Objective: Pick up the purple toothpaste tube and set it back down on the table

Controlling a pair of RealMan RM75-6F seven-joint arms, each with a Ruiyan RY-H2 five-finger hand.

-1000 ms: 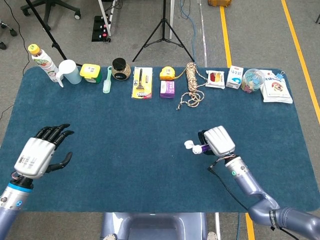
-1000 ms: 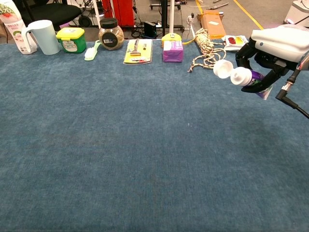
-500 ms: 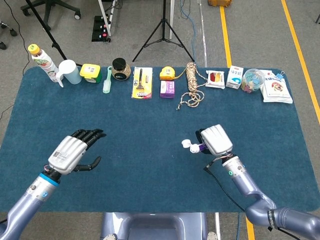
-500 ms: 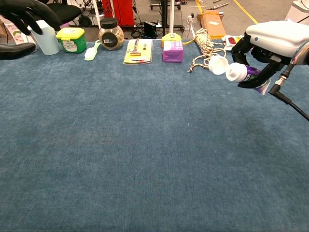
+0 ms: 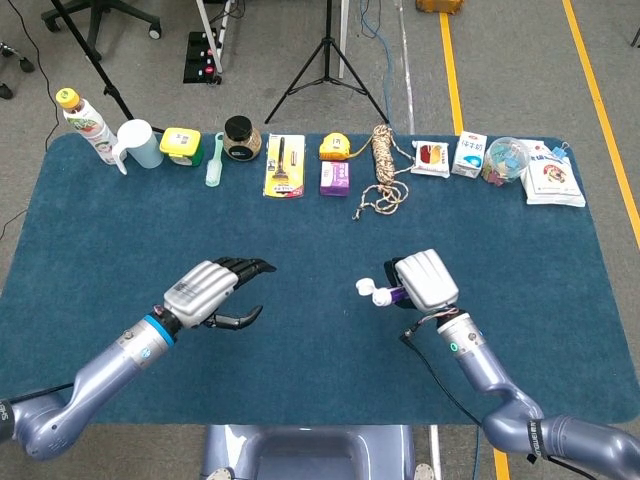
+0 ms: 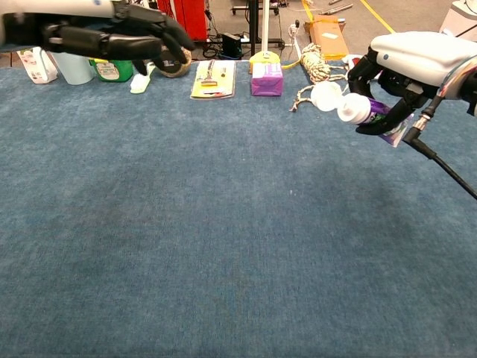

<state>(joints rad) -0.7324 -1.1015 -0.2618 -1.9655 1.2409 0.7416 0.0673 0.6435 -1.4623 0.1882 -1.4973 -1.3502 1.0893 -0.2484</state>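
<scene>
The purple toothpaste tube, with its white flip cap hanging open at the left end, is held above the blue table by my right hand, whose fingers wrap over it from above. The tube points left, roughly level. My left hand hovers open over the table's left-centre, fingers apart and stretched toward the right, with nothing in it. A clear gap separates the two hands.
Along the far edge stand a bottle, a cup, a green tub, a jar, a razor pack, a purple box, a rope coil and several small packs.
My left hand has swept rightward from the near-left corner toward the table's middle. My right hand has shifted slightly left with the tube still held.
</scene>
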